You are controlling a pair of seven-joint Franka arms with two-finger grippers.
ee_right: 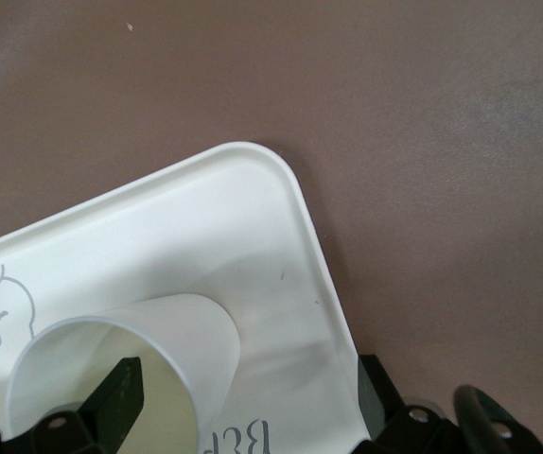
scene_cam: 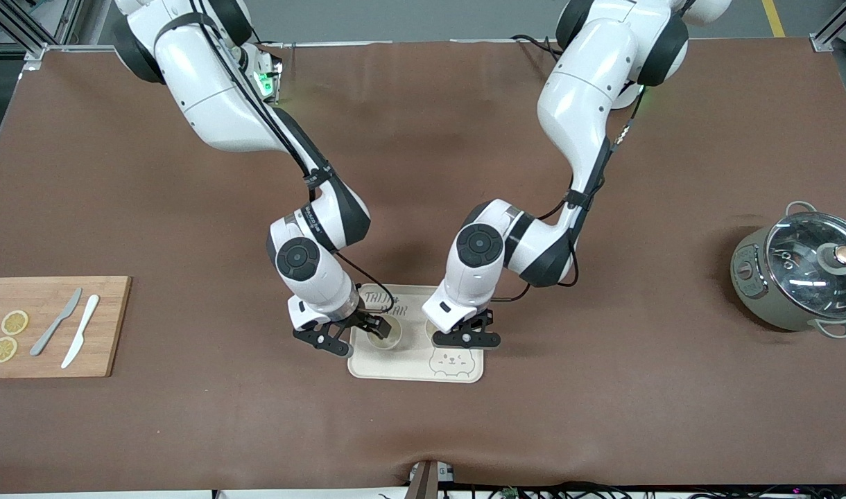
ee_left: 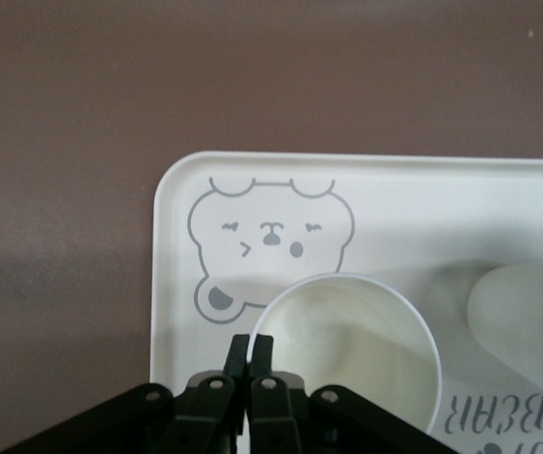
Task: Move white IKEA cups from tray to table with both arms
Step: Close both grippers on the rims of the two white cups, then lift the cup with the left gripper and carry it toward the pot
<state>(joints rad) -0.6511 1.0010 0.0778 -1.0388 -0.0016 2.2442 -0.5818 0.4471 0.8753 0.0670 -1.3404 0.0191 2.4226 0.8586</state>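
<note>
You had the brown table (scene_cam: 423, 173) with both white arms reaching onto the bear-printed tray (scene_cam: 395, 371), near the camera-side edge at mid-table. The right arm (scene_cam: 215, 97) and left arm (scene_cam: 582, 104) each bent down over it.

The grey-green pot (scene_cam: 797, 274) with its glass lid sat at the left arm's end. The cutting board (scene_cam: 111, 326), with two knives and two lemon slices, lay at the right arm's end.

Both white cups stood upright on the tray, side by side, long axes vertical, mouths up. They were plain, cream-white and narrower at the base.

Your right gripper (ee_right: 248, 367) was spread wide, one finger inside the right-hand cup (scene_cam: 383, 337) and the other well outside, gripping nothing. Your left gripper (ee_left: 250, 345) was pinched on the rim of the left-hand cup (ee_left: 347, 340), just beside the bear's face.
</note>
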